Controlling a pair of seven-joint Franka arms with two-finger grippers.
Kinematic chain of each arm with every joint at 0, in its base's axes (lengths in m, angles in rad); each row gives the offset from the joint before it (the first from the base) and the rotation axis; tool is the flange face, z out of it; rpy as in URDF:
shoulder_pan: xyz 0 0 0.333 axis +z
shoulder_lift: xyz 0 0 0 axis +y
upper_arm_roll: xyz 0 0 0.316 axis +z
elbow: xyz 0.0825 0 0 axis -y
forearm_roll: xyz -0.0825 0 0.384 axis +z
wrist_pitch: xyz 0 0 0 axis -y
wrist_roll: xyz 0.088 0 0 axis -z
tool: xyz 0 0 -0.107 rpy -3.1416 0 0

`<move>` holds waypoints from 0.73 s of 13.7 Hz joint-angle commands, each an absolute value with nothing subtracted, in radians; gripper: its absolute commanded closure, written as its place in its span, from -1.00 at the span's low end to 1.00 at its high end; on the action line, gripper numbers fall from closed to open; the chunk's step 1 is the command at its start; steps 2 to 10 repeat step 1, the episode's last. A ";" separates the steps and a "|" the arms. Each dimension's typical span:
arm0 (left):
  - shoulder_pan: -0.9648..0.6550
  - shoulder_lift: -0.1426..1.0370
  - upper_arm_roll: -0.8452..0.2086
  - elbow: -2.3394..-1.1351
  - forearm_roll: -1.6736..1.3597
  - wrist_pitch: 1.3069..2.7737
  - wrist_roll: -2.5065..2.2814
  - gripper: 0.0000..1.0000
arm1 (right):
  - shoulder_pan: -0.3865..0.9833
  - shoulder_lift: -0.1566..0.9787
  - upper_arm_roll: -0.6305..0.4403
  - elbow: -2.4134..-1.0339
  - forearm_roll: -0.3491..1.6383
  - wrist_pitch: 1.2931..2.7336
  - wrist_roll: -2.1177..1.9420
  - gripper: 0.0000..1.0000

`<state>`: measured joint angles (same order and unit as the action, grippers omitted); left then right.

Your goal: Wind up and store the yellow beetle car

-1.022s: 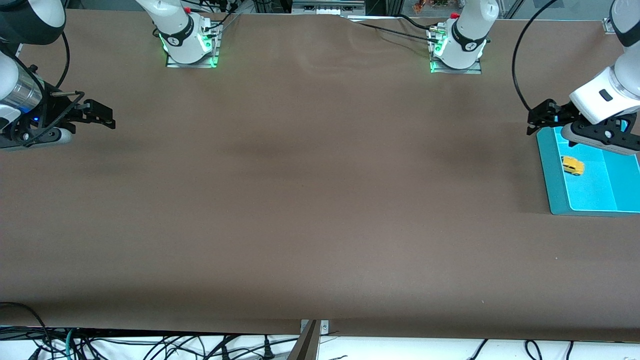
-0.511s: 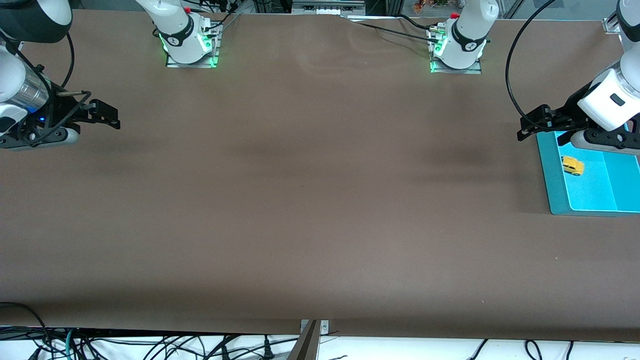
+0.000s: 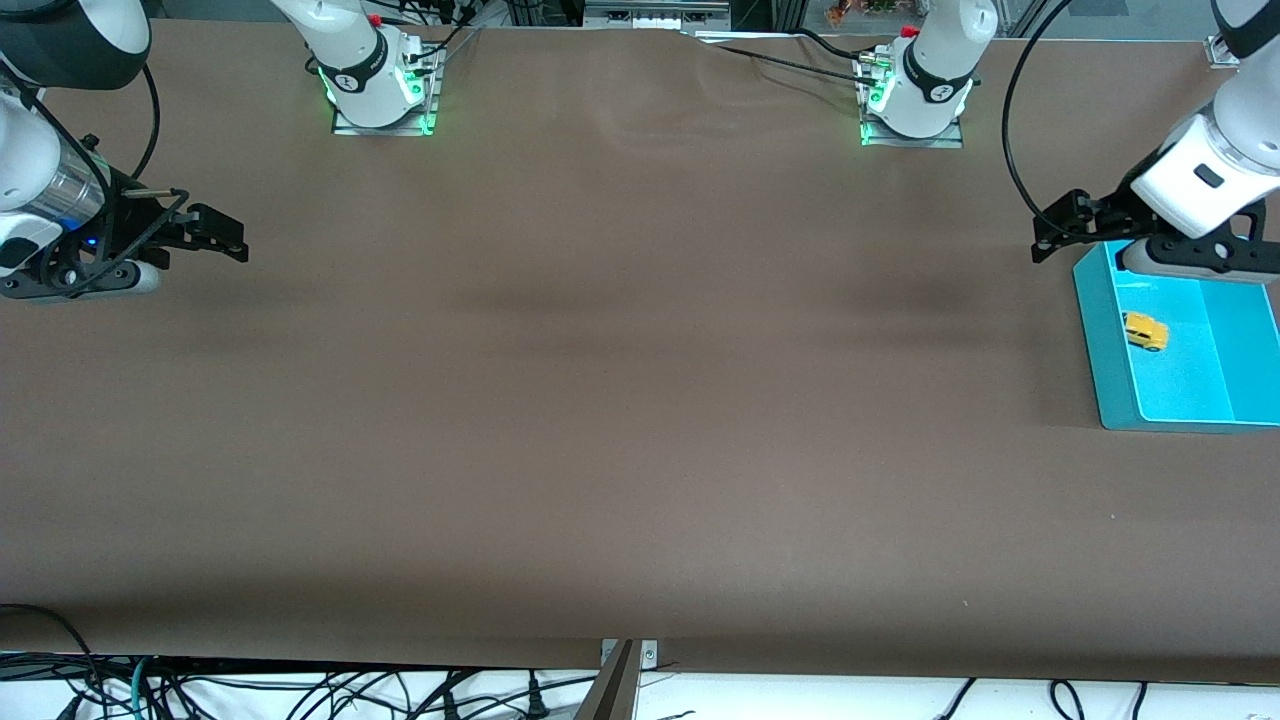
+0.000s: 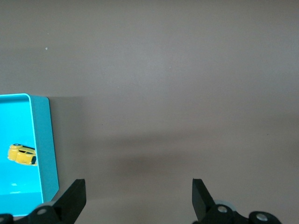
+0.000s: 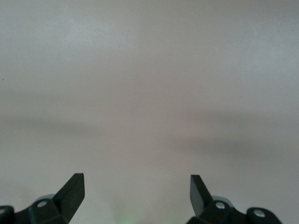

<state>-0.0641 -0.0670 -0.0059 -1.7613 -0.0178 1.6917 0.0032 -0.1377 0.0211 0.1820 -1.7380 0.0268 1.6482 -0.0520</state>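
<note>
The yellow beetle car lies inside a teal tray at the left arm's end of the table. In the left wrist view the car sits close to the tray's wall. My left gripper hangs open and empty over the brown table, just off the tray corner farthest from the front camera. Its fingers frame bare tabletop in the left wrist view. At the right arm's end of the table, my right gripper is open and empty above bare table, as its own view also shows.
The two arm bases stand along the table edge farthest from the front camera. A black cable loops down to the left wrist. Wide brown tabletop stretches between the two grippers.
The left gripper has moved toward the bases and slightly toward the table's middle. The right gripper has crept a little toward the middle. The car has not moved.
</note>
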 commanded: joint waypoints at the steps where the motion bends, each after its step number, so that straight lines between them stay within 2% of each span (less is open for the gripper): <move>1: -0.063 -0.077 -0.014 -1.754 0.011 1.686 -0.020 -1.00 | -0.138 0.032 0.181 -1.712 0.043 1.643 -0.040 -1.00; 10: -0.063 -0.077 -0.014 -1.754 0.011 1.686 -0.020 -1.00 | -0.138 0.032 0.181 -1.712 0.043 1.643 -0.040 -1.00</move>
